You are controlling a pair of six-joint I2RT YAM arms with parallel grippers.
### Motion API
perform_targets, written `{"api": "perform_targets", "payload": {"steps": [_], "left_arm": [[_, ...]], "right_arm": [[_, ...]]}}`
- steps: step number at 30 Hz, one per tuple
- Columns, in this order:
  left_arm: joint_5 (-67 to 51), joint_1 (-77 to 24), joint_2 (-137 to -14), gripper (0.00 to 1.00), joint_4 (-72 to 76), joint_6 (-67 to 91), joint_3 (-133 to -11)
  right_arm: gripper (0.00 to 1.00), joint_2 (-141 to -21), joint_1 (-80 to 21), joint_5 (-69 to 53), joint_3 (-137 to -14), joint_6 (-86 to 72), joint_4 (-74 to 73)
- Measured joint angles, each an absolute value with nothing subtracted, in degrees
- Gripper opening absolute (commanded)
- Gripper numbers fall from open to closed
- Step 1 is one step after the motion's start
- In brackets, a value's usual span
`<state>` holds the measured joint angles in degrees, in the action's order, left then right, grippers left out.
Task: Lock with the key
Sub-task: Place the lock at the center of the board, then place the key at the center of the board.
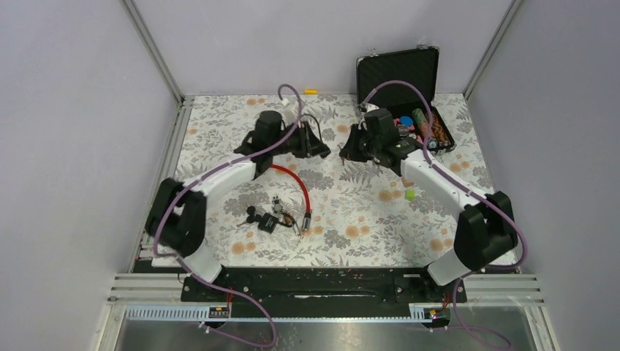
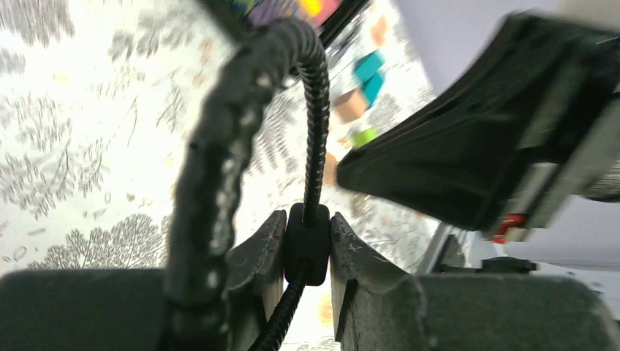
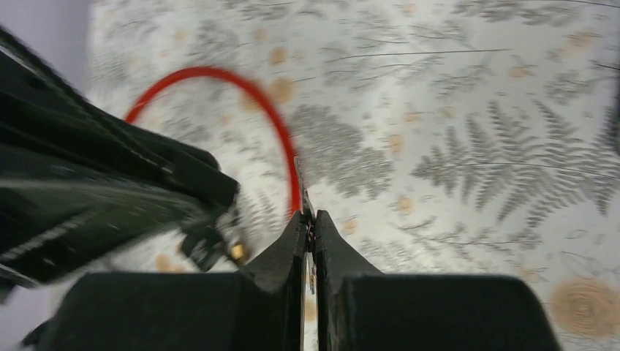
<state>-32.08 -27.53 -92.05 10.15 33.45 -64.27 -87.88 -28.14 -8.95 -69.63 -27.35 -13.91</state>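
Right gripper point(image 3: 309, 217): jaws nearly closed, flat-pinching the apparent key blade point(image 3: 299, 179) (thin, stiff, light, slip-prone) above the red cable point(image 3: 252, 91); left gripper point(image 2: 307, 219): jaws clamp a rigid black fitting point(image 2: 307, 256).

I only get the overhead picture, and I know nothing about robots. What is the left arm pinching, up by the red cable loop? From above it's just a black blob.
Observer: Its wrist camera shows the left jaws closed on a small black block with a ribbed black cable running through it.
Operator: Is the right arm carrying anything?
Observer: Yes. The right wrist camera shows the right jaws pressed shut on a thin flat metal strip, seen edge-on. It is likely the key, though I can't be sure.
Operator: Where is it aimed?
Observer: In that view the strip's tip sits in front of the red cable loop, which lies on the fern-print tablecloth.
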Motion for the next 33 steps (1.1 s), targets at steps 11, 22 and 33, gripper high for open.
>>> {"api": "perform_targets", "payload": {"steps": [11, 22, 33], "left_arm": [[-31.46, -30.46, -118.83, 0.14, 5.54, 37.30, -78.35], [-29.39, -31.48, -123.39, 0.59, -0.86, 37.87, -83.07], [-23.75, -25.56, -112.75, 0.61, -5.50, 34.81, -76.47]], "right_arm": [[0.00, -101.10, -24.56, 3.44, -67.61, -24.60, -6.50], [0.08, -111.11, -23.18, 4.47, -75.24, -24.23, -7.79], [0.60, -111.92, -23.07, 3.84, -78.98, -25.89, -15.20]]}}
